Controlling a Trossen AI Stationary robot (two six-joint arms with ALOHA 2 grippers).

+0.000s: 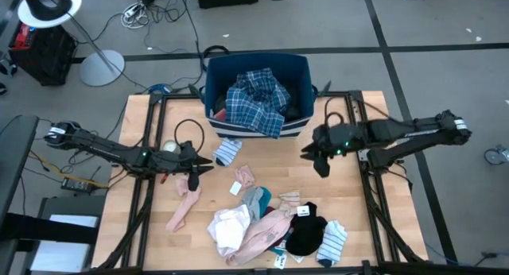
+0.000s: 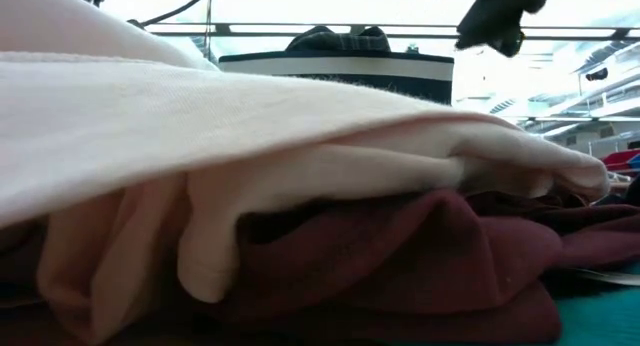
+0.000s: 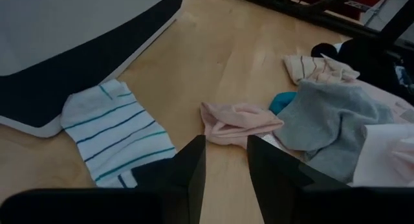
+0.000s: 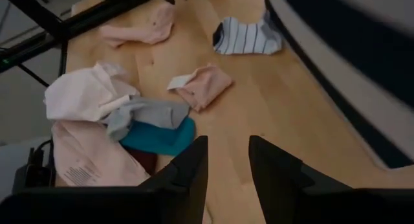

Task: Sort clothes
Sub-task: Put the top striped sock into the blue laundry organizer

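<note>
Your left gripper [image 1: 193, 180] is hanging released at centre-left; the small pink sock [image 1: 245, 178] is lying just right of it, nearer than your empty right gripper [image 1: 320, 167].

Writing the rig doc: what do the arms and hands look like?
Two slim, dark, jointed arms, each with small green lights near the wrist. The left hand and the right hand each end in two flat, dark, blade-like fingers. A black cable loops above the left wrist.
</note>
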